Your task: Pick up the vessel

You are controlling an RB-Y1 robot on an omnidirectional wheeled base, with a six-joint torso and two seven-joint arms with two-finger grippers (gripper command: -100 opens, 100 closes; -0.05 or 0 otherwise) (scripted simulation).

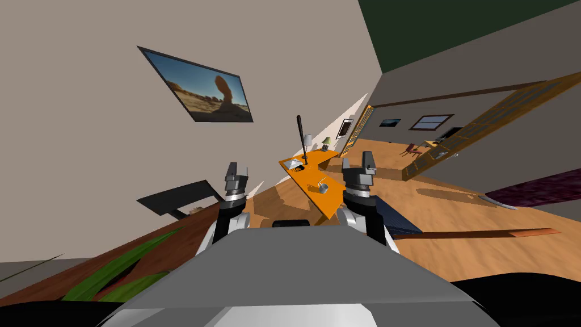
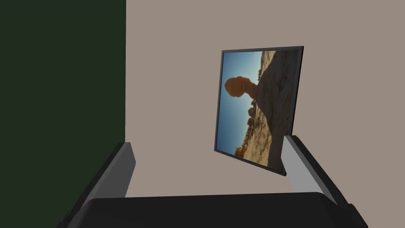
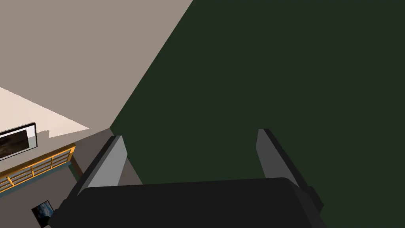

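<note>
Pale vessel (image 1: 322, 186) sits on the orange worktop (image 1: 306, 177), dark bat (image 1: 299, 136) at its 11 o'clock, right hand (image 1: 367, 156) at 2. Right hand and left hand (image 1: 238, 168) are both raised, fingers apart.

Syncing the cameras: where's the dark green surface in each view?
Head view: dark green surface, upper right corner, above the beige wall.
Left wrist view: surface behind one finger of the left end effector.
Right wrist view: surface beyond the right end effector.
Shared landmark: the beige wall's edge.
</note>
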